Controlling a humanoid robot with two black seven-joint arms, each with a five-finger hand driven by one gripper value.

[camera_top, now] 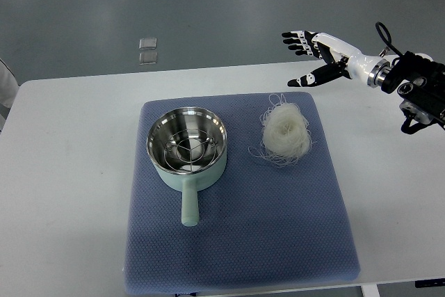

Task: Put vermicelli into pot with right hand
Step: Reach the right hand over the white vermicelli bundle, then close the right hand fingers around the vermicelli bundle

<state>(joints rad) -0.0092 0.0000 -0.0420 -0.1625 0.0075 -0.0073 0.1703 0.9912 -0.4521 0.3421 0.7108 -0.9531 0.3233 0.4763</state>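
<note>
The right hand [311,57] hovers with fingers spread and empty beyond the mat's [236,241] far right corner, likely readying a grasp. The vermicelli [286,134] lies untouched beside the pot [186,145].

Scanning for print and I'm getting nothing readable: the pot [186,145] carries no lettering I can make out, the blue mat [236,241] is plain, the table [69,172] bare of labels.

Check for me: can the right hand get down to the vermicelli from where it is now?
Probably yes. The right hand is open, up and to the right of the vermicelli. Nothing lies between them, and the pot sits apart on the bundle's far side.
</note>
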